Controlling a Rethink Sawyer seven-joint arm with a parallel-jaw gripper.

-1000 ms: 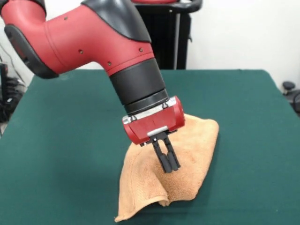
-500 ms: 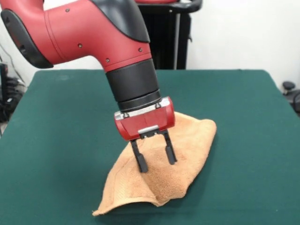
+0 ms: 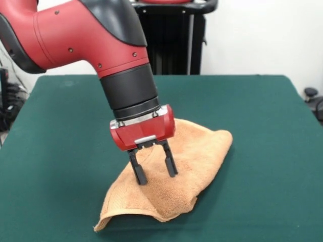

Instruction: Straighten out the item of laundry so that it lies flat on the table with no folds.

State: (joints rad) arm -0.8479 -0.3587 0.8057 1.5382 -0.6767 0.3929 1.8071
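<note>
Towel [image 3: 192, 166] rumpled, folded over, near corner lifted, jaws apart above

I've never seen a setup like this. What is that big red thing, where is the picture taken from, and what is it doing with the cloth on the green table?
The big red and black thing is a robot arm. The camera stands across the table from it, so the arm comes down into the picture from above. At its end is a gripper, a red block with two black fingers that work like a pinching hand. Here they are spread apart and hold nothing. On the table, covered in dark green cloth, lies a small orange-tan towel. It is rumpled, not flat: one corner curls up near the front edge, with a folded ridge beside it. The gripper hangs over the towel's middle. The job is to spread the towel flat.
</note>
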